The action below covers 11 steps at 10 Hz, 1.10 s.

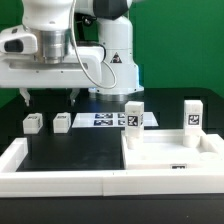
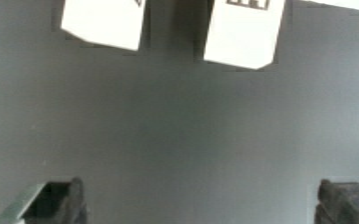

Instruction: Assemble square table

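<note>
The white square tabletop [image 1: 172,152] lies flat at the exterior view's right. Two tagged white legs [image 1: 133,116] [image 1: 191,115] stand upright on its far corners. Two more small legs [image 1: 32,123] [image 1: 62,122] lie on the black surface at the left. My gripper [image 1: 50,97] hangs open above these two, touching neither. In the wrist view both loose legs [image 2: 105,25] [image 2: 247,35] lie ahead of the gripper [image 2: 202,205]. Its dark fingertips [image 2: 55,200] stand wide apart with only bare black surface between them.
The marker board [image 1: 105,119] lies flat to the right of the loose legs, in front of the robot base [image 1: 115,60]. A long white rail [image 1: 60,172] borders the black surface at the front and left. A green wall closes the back.
</note>
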Each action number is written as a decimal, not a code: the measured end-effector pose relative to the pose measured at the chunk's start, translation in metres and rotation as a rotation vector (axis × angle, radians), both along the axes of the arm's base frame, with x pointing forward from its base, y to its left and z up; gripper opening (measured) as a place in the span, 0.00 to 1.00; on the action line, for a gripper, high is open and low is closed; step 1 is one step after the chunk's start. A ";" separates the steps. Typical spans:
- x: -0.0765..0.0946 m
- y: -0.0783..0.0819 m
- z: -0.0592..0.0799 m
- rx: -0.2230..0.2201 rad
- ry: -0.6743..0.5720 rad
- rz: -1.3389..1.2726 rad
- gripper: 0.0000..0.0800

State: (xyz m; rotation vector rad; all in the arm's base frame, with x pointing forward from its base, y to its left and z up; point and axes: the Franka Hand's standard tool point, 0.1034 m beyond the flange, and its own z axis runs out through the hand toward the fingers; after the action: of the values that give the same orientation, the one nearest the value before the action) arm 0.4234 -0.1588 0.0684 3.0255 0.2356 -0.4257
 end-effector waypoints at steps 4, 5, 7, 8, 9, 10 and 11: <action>-0.010 0.010 -0.008 -0.004 0.024 -0.020 0.81; -0.010 0.010 -0.009 -0.004 0.025 -0.020 0.81; -0.011 0.010 -0.010 -0.005 0.027 -0.023 0.81; -0.017 0.008 -0.013 -0.008 0.036 -0.047 0.81; -0.024 0.010 -0.017 -0.006 0.045 -0.068 0.81; -0.031 0.012 -0.020 -0.004 0.056 -0.070 0.81; -0.034 0.013 -0.022 -0.002 0.066 -0.068 0.81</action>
State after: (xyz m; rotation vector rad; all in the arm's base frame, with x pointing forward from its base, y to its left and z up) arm 0.3891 -0.1457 0.0461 3.0276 0.1364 -0.5316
